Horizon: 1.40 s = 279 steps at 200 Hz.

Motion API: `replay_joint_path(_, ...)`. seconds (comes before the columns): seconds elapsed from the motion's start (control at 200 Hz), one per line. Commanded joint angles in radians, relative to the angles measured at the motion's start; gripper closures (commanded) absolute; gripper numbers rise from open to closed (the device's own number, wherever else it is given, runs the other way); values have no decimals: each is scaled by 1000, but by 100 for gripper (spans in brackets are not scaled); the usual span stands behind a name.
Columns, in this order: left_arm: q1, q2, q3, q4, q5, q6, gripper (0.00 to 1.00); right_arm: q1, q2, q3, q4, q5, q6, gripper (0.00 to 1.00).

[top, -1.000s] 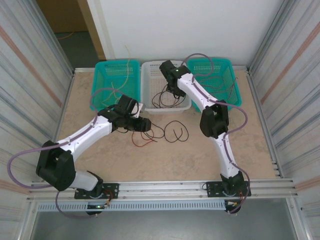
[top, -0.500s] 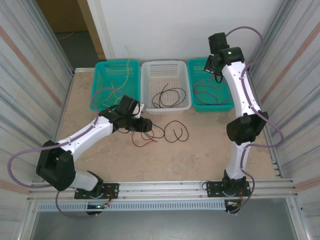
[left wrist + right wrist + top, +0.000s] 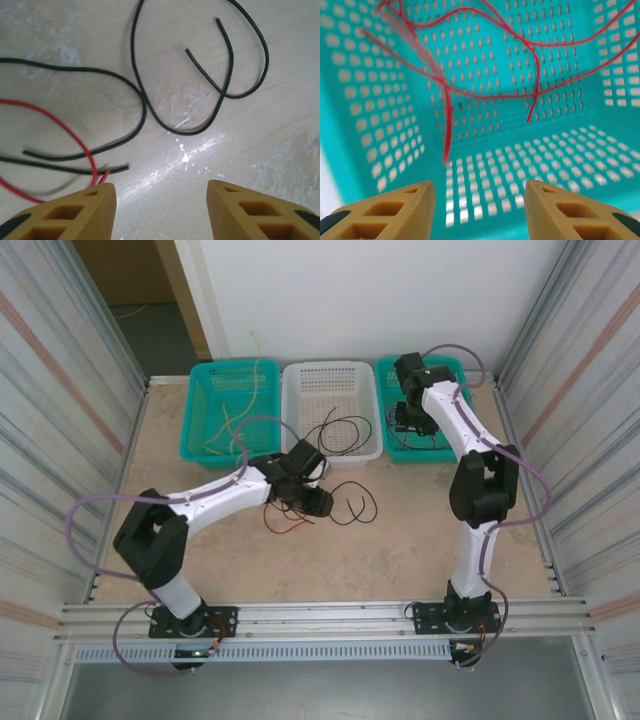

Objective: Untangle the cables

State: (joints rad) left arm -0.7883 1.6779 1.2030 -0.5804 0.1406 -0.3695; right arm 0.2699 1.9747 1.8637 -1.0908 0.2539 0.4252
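**Q:** What is sorted?
**A:** Along the far edge of the bench [image 3: 400, 540]: pale yellow cables [image 3: 235, 420] in the left teal basket [image 3: 195, 420], black cables [image 3: 345, 430] in the white basket [image 3: 330, 370], and red cables [image 3: 538, 80] in the right teal basket [image 3: 370, 125], below the released, empty right pincer [image 3: 479, 200]

**Q:** What is left?
**A:** Mid-bench, loose black strands [image 3: 144, 102] and a loose red strand [image 3: 92, 160] lie crossed; the left pincer [image 3: 160, 200] hovers above, jaws apart, grasping nothing

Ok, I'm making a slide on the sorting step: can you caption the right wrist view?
Right gripper, jaws open and empty, over the teal basket with loose red cables inside.
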Motion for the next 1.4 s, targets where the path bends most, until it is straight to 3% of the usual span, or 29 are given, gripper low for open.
replay_joint_path(0.0,-19,79,81,-75,-41,19,52,66,-255,-145,53,48,21,50)
replay_joint_path(0.281,-18,237,173,-78,-46,-46,55,283,-753,-669,179,28,210,54)
replay_joint_path(0.406,-17,302,236,-100,-54,-70,58,351,-899,-782,200,17,258,56)
replay_joint_path(0.566,-18,364,286,-140,-73,-103,62,363,-1035,-835,216,1,280,58)
replay_joint_path(0.822,-23,317,260,-160,-106,-137,100,362,-1079,-837,224,-1,281,59)
replay_joint_path(0.927,-59,212,218,-154,-142,-143,100,363,-1076,-833,230,-22,268,58)
replay_joint_path(1.127,-144,-24,213,-194,-220,-85,100,364,-1054,-811,247,-75,238,40)
replay_joint_path(1.187,-128,-85,226,-199,-237,-75,100,364,-1041,-807,253,-82,237,33)
replay_joint_path(1.393,20,-136,380,-227,-173,-12,100,387,-1016,-813,283,-87,262,31)
